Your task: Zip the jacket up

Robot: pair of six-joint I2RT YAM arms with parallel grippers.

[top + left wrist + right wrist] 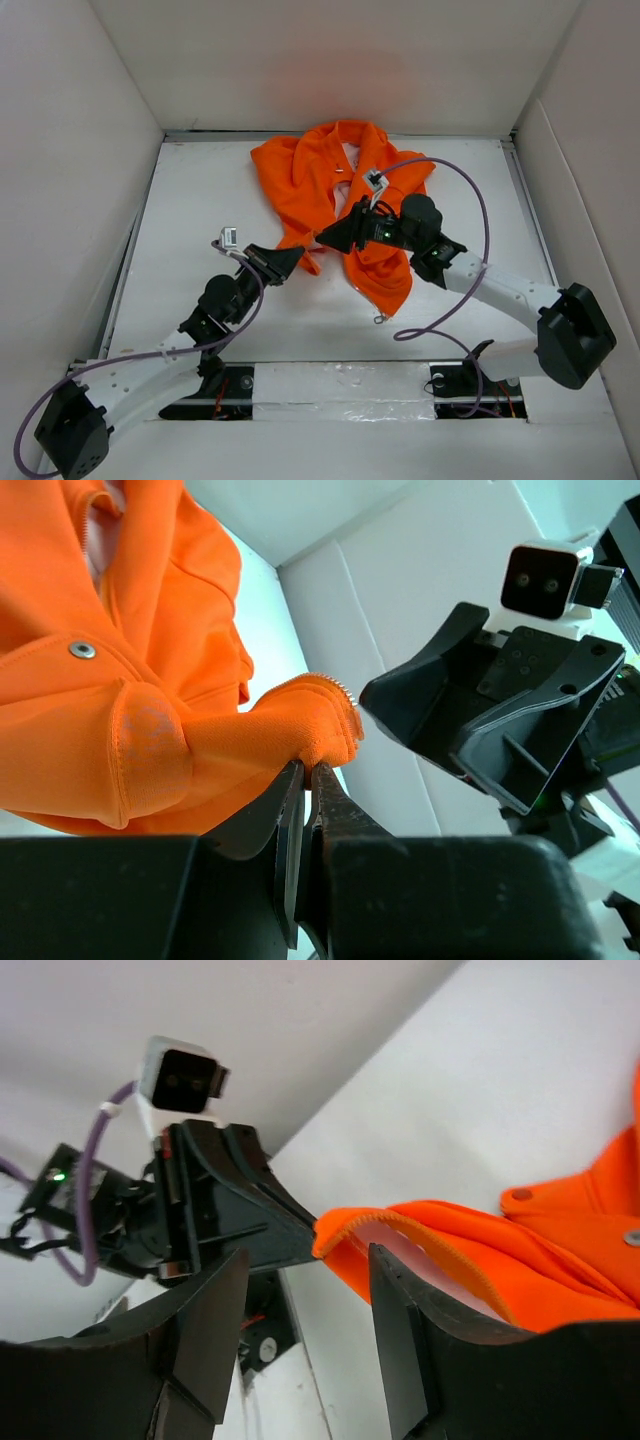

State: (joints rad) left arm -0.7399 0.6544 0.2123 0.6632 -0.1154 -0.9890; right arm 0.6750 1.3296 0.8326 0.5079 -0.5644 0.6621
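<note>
White walls (80, 150) box in your bench (190, 200), with the jacket (320, 175) crumpled at its far side. Your left pincer (306, 772) is clamped on a zipper edge (330, 685); your right pincer (308, 1260) gapes beside it.

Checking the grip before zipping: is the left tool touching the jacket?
Touching. The left wrist view shows the left tool shut on a corner of the jacket, the orange fabric pinched between its fingers.
</note>
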